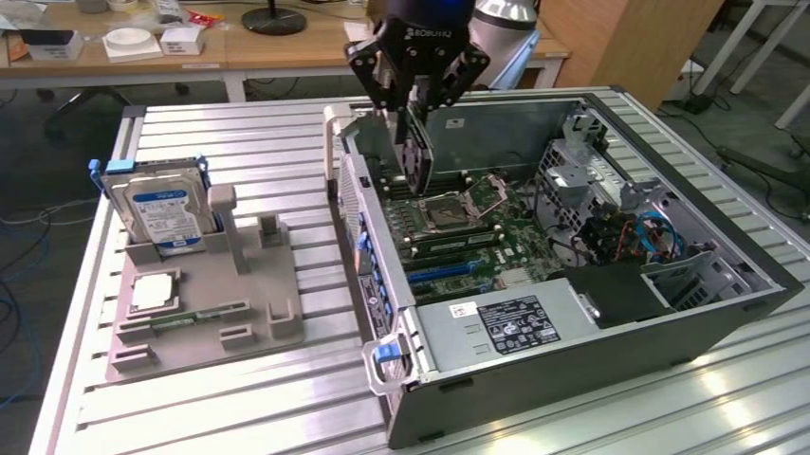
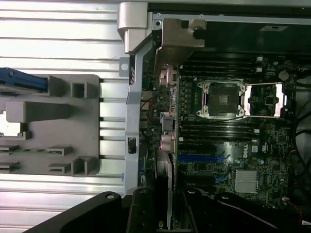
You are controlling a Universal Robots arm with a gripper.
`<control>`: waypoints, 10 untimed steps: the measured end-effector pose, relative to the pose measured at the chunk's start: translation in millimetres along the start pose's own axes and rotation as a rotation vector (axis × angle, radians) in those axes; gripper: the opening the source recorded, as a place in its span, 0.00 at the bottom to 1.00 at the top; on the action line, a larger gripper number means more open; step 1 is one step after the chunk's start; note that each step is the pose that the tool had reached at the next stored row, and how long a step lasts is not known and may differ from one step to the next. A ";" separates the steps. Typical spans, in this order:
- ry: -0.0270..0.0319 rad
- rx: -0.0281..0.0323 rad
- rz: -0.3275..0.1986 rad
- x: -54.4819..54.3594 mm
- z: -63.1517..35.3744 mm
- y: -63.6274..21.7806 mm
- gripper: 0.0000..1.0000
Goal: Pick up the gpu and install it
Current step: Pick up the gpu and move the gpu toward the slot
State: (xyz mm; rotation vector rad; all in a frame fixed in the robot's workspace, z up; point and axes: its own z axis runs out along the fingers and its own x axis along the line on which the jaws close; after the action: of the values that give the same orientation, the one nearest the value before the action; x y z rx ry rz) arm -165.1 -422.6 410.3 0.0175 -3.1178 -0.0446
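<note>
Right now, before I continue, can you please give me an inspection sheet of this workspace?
Surface: slatted metal table carrying a grey holder tray and an open computer case.
Job's things: gpu held upright over the motherboard.
Clutter: hard drive and memory stick in the tray.
Grippers: gripper, jaws shut on the gpu.
Cables: blue and orange wires inside the case.
Surroundings: wooden desk with white boxes behind the table.

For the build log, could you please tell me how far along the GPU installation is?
Done: the gpu is picked up, clamped by the gripper. In hand: it hangs upright over the open computer case. Left: not yet seated; the blue motherboard slots are empty.
</note>
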 end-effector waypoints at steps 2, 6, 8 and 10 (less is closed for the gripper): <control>0.0000 0.0000 0.000 -3.2 0.1 0.0 0.26; 0.0001 0.0000 0.000 -12.3 0.3 -0.2 0.26; 0.0000 0.0000 0.000 -18.8 0.3 -0.2 0.26; 0.0001 0.0000 0.000 -26.0 0.3 -0.3 0.26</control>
State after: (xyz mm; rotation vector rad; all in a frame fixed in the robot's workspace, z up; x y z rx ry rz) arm -139.1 -422.6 409.4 0.0176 -3.1177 -0.0446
